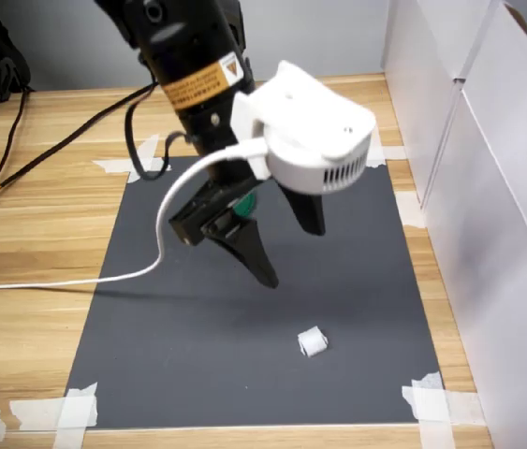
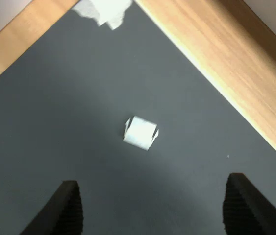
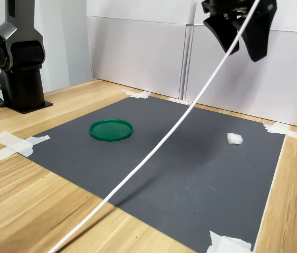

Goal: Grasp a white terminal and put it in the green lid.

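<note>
The small white plastic terminal, a blocky piece with a curved hollow form, lies alone on the dark grey rectangular mat, well in from the mat corner at the first exterior view's lower right and well apart from the flat round dark-green plastic lid. The lid rests elsewhere on the same mat, empty, so the transfer is judged not yet begun. The black two-fingered gripper hangs above the mat with its jaws spread wide and nothing between them; in the wrist view the terminal sits between and ahead of the two ribbed fingertips, a placement that suits a straight descent onto it. White tape strips pin the mat's corners to the light wooden table, presumably to stop it sliding. A white cable trails from the white wrist camera housing. An orange warning label on the arm carries print too small to read.
</note>
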